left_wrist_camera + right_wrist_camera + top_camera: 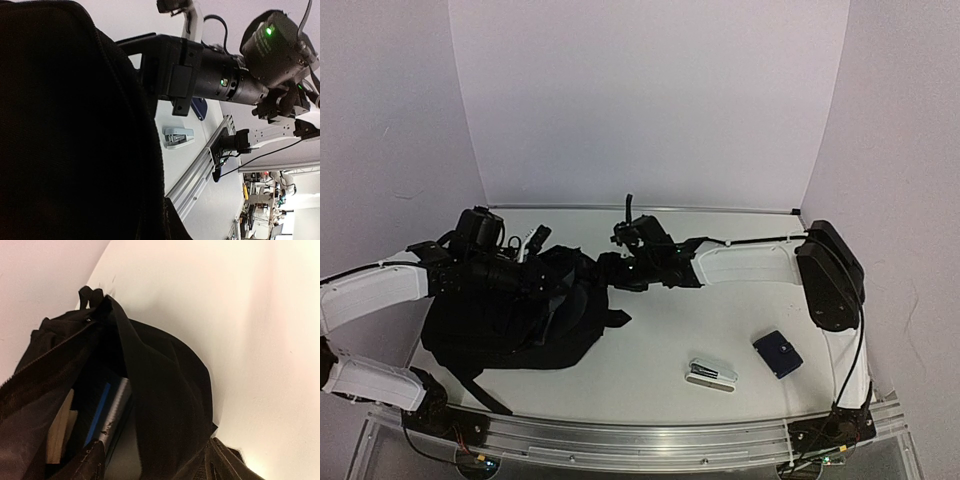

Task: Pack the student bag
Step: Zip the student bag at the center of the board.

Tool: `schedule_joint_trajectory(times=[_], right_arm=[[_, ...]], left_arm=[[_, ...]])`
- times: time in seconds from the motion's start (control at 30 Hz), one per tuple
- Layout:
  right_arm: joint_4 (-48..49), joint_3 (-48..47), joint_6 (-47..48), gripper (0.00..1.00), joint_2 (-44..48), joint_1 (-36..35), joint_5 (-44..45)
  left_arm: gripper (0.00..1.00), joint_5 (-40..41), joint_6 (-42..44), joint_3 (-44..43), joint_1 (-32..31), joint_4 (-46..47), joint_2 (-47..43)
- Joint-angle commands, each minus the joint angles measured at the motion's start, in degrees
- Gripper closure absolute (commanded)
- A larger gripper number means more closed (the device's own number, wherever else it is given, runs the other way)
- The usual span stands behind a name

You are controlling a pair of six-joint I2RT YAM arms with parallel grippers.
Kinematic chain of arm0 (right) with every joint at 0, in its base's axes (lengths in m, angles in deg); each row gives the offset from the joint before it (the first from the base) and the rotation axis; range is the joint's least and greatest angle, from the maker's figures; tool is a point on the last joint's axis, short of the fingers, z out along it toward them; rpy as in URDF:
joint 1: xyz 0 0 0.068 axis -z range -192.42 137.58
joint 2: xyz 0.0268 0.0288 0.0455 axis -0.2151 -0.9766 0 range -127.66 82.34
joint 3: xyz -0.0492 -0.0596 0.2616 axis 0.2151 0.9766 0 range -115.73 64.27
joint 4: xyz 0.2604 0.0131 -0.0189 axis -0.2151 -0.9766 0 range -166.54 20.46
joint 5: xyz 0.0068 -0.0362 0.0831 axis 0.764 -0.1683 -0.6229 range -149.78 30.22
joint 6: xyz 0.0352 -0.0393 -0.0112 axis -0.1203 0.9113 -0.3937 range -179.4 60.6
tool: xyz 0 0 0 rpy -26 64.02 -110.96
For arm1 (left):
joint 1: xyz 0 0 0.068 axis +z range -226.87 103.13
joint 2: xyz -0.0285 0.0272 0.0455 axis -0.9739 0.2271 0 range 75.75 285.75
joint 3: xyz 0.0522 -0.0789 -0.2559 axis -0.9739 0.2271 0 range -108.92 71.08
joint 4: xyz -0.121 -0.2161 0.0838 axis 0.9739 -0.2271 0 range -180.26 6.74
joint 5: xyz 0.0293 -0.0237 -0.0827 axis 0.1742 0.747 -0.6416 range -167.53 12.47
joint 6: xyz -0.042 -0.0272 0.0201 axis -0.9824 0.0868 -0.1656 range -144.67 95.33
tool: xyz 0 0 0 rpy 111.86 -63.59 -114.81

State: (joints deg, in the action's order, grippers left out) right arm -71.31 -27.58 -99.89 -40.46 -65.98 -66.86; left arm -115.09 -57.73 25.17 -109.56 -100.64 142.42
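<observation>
The student bag (500, 325), black and slumped, lies on the left half of the table. My left gripper (542, 272) presses into its upper edge; black on black hides the jaws. In the left wrist view the bag's fabric (65, 125) fills the left side and covers my fingers. My right gripper (610, 268) reaches in from the right to the bag's mouth. The right wrist view looks into the open bag (165, 390): a blue-edged book (100, 407), a grey one (117, 405) and tan pages (60, 432) stand inside. A fabric fold runs down toward the right jaws, whose tips show at the bottom edge.
A grey stapler (712, 375) lies on the table front right of the bag, with a dark blue case (777, 353) further right. Both also show in the left wrist view: stapler (178, 136), case (200, 107). An aluminium rail (640, 440) runs along the near edge.
</observation>
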Motion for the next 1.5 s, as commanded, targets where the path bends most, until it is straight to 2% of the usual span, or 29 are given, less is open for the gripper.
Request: schedule_joint_trajectory(times=[0.0,0.1,0.17,0.23,0.33,0.43,0.5,0.6,0.77,0.97,1.03,1.2,1.3,1.47], right_arm=[[-0.5,-1.1,0.3,0.59,-0.8,-0.1,1.0],[-0.5,-0.6,0.0,0.87,-0.5,0.1,2.0],[-0.5,0.1,-0.1,0.98,0.2,0.1,2.6],[-0.5,1.4,-0.1,1.00,1.3,0.2,3.0],[-0.5,4.7,0.1,1.00,4.1,0.1,3.1],[-0.5,9.6,-0.5,1.00,8.0,0.1,3.1],[-0.5,13.7,-1.6,1.00,10.9,0.0,3.2],[-0.5,19.5,-3.3,1.00,15.3,-1.0,4.4],[-0.5,28.5,-8.0,1.00,22.1,-3.5,5.9],[-0.6,38.4,-14.5,1.00,30.0,-7.3,6.5],[-0.9,40.2,-15.5,0.93,33.6,-7.4,6.9],[-7.8,35.7,-11.2,0.48,38.9,-7.5,11.7],[-11.9,29.2,-7.0,0.41,38.4,-7.5,12.8],[-13.2,18.5,0.1,0.43,31.6,-7.4,8.6]], left_arm=[[0.85,-2.9,2.9,-3.5,-3.4,-0.6,2.5],[0.75,-5.3,3.4,-2.9,-4.3,-2.1,2.2],[0.64,-6.1,3.4,-2.8,-4.4,-2.7,0.4],[0.50,-4.6,3.6,-3.4,-4.4,-3.7,-2.3],[0.30,2.1,3.6,-5.8,-4.4,-6.3,-7.4],[0.14,12.1,2.7,-9.1,-4.3,-10.9,-9.8],[0.06,18.9,2.2,-11.3,-4.1,-15.3,-9.4],[0.02,25.8,1.0,-13.9,-0.8,-22.3,-6.4],[0.01,25.1,-2.8,-11.1,9.4,-24.5,-6.3],[0.00,24.5,-3.1,-9.2,10.9,-23.5,-6.1],[0.00,23.5,-2.5,-9.4,10.9,-22.5,-5.5],[0.00,25.3,-0.1,-11.7,10.9,-24.0,-3.8],[0.00,27.2,0.7,-12.2,11.2,-25.1,-3.3],[0.00,29.5,-1.6,-10.3,12.2,-25.4,-3.8]])
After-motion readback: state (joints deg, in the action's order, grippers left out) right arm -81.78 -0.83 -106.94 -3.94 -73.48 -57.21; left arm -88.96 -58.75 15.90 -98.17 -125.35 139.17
